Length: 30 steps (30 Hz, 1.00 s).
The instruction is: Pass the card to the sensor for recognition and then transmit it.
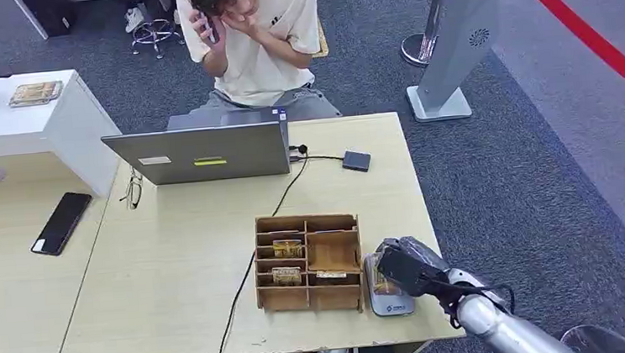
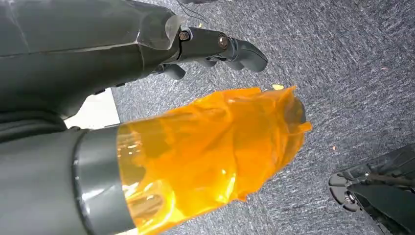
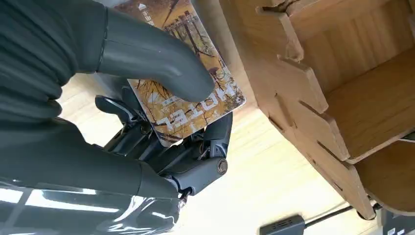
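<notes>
My right hand (image 1: 407, 268) is at the table's front right corner, over the grey sensor pad (image 1: 390, 298) beside the wooden organizer (image 1: 308, 263). In the right wrist view the right hand (image 3: 161, 122) pinches a brown hotel card (image 3: 191, 93) between thumb and fingers, close to the organizer's side wall (image 3: 313, 112). Two more cards (image 1: 288, 248) lie in the organizer's left slots. My left hand (image 2: 215, 46) hangs over the grey carpet, its dark fingers apart with nothing in them; its thumb is wrapped in orange film (image 2: 215, 147).
A laptop (image 1: 206, 154) stands at the table's far edge with a seated person (image 1: 252, 38) behind it. A cable (image 1: 252, 257) crosses the table toward a small dark box (image 1: 356, 160). A phone (image 1: 61, 222) and glasses (image 1: 132, 191) lie left. A grey stand (image 1: 450, 39) stands back right.
</notes>
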Each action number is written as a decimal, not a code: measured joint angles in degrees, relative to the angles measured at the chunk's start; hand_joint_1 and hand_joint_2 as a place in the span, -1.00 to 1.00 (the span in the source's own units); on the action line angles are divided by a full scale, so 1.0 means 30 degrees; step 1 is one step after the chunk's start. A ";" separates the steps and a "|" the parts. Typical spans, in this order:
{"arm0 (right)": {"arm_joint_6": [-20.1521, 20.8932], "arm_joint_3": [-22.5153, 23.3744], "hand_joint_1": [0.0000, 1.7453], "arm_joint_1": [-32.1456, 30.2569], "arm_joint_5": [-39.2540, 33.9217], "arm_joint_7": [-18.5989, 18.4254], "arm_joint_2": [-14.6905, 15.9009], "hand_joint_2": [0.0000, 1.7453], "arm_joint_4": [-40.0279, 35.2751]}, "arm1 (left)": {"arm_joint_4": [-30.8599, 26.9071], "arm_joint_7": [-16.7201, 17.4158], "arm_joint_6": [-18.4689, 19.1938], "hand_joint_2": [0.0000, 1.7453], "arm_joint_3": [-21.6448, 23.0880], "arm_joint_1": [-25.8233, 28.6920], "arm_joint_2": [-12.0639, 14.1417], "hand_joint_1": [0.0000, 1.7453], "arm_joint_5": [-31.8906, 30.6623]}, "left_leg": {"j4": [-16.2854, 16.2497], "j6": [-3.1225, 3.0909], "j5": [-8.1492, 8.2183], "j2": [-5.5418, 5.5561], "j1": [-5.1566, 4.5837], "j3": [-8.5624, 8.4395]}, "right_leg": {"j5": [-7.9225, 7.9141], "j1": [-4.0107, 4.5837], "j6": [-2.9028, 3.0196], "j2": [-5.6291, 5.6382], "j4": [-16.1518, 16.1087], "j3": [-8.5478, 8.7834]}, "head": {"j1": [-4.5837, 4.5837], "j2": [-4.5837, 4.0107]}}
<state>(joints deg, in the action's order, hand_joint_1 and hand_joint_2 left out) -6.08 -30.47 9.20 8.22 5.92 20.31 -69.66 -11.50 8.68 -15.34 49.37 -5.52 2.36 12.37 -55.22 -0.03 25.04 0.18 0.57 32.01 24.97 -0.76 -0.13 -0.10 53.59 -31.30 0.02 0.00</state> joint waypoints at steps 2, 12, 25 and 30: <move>0.0007 0.0000 1.00 0.0029 0.0000 0.0000 0.0000 1.00 0.0022 | 0.0000 0.0007 0.0000 -1.00 0.0000 0.0000 0.0000 -1.00 -0.0008 | 0.0000 0.0000 0.0000 0.0000 0.0000 0.0000 | 0.0000 0.0000 0.0000 0.0000 0.0000 0.0000 | 0.0000 0.0000; 0.0022 -0.0015 1.00 0.0077 0.0000 0.0007 0.0000 1.00 0.0088 | 0.0000 0.0007 0.0000 -1.00 0.0000 0.0001 0.0000 -1.00 -0.0008 | 0.0000 0.0000 0.0000 0.0000 0.0000 0.0000 | 0.0000 0.0000 0.0000 0.0000 0.0000 0.0000 | 0.0000 0.0000; 0.0029 -0.0059 1.00 0.0142 0.0000 0.0044 -0.0015 1.00 0.0175 | 0.0000 0.0029 -0.0036 -1.00 0.0000 0.0007 0.0000 -1.00 0.0043 | 0.0000 0.0000 0.0000 0.0000 0.0000 -0.0001 | 0.0000 0.0000 0.0000 0.0001 0.0000 0.0001 | 0.0000 0.0000; 0.0022 -0.0081 1.00 0.0142 0.0000 0.0080 -0.0015 1.00 0.0175 | 0.0000 0.0029 -0.0058 -1.00 0.0000 0.0007 0.0000 -1.00 0.0087 | 0.0000 0.0000 0.0000 0.0000 0.0000 -0.0002 | 0.0000 0.0000 0.0000 0.0001 0.0000 0.0000 | 0.0000 0.0000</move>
<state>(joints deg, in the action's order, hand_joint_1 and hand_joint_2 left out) -6.01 -30.71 9.63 8.22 6.16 20.26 -69.13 -11.50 8.76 -15.52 49.37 -5.50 2.36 12.63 -55.22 -0.03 25.04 0.18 0.57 32.00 24.97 -0.76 -0.13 -0.10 53.59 -31.30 0.02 0.00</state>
